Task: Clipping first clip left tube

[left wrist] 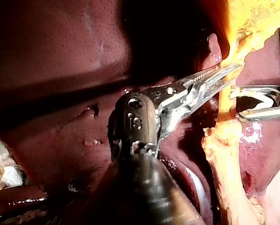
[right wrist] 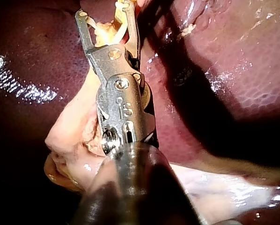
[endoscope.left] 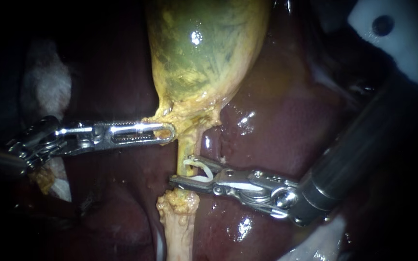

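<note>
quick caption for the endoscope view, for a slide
Left instrument grips tissue below the gallbladder while the right instrument holds an open clip at the tube

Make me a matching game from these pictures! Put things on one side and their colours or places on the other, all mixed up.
Things:
1. gallbladder
2. liver
3. clip
4. left instrument

Colours or places:
A. dark red and shiny
B. white, carried by the right instrument at the tube
C. greenish yellow
D. silver, holding the gallbladder's narrow end

Pairs: 1-C, 2-A, 3-B, 4-D
</note>
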### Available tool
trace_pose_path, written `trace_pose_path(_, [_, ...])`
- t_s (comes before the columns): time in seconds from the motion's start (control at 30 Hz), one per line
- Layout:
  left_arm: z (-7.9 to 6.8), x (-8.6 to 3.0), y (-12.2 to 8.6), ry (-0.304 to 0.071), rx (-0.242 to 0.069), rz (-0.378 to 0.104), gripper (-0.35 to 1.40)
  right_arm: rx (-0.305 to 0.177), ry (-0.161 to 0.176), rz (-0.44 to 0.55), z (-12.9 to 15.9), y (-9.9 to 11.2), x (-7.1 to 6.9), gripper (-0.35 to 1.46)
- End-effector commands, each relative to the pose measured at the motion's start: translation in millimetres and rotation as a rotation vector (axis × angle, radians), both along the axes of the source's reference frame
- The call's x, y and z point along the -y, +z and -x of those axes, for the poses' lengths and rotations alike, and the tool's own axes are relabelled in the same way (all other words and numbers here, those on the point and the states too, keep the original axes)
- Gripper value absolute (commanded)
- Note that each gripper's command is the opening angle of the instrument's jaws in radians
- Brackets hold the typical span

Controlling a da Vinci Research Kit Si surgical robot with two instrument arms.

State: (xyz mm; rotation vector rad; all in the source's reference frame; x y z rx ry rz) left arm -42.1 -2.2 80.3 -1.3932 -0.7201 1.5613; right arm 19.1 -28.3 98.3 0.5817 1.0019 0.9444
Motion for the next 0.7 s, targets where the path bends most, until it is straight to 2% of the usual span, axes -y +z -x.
trace_pose_path(0.03, [0.0,0.0,-0.2,0.0,0.0,0.0,-0.35,0.0,0.0,0.002,0.0,0.2,0.2,0.56])
trace_pose_path(0.7, [0.3,-0.3,-2.1,0.0,0.005,-0.01,-0.35,-0.001,-0.005,0.015,1.1,2.5,0.6,0.55])
